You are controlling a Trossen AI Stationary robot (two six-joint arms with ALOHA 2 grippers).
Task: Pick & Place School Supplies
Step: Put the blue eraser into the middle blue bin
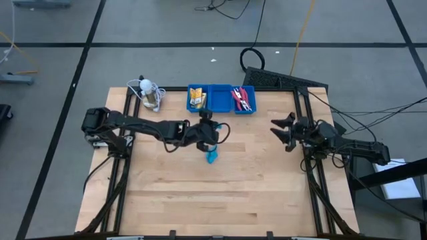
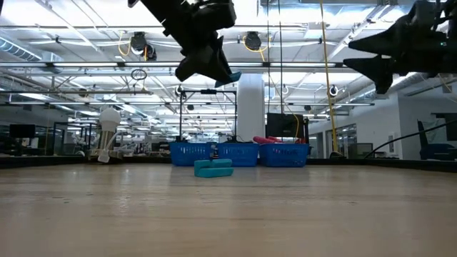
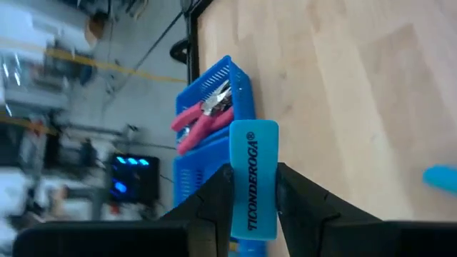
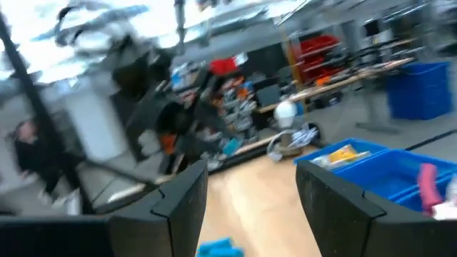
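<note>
Eraser [image 3: 253, 178], light blue and printed TICONDEROGA, is pinched between the two fingers of the left claw [image 3: 253, 196]; in the high view this claw [image 1: 208, 130] sits just above centre of the frame, directly below the blue tray [image 1: 220, 100], and in the low view it hangs well clear of the worktop [image 2: 228, 214]. More light-blue erasers [image 1: 212, 157] lie on the worktop just below the left claw in the high view, seen in the low view as a small stack [image 2: 213, 168] at frame centre, in front of the tray. The tray stands at the upper middle of the worktop: yellow-orange packets [image 1: 197, 99] fill its left compartment, red-handled pliers [image 1: 242, 100] lie in its right compartment, and the middle compartment shows only blue. The pliers also show in the left wrist view [image 3: 203, 118], inside the tray end. The right claw [image 1: 279, 130] hovers at the right-hand side of the worktop, fingers spread apart, raised above the surface in the low view [image 2: 378, 53]. A white round object with a coiled cable [image 1: 148, 92] rests at the upper left corner of the worktop, beside the tray.
</note>
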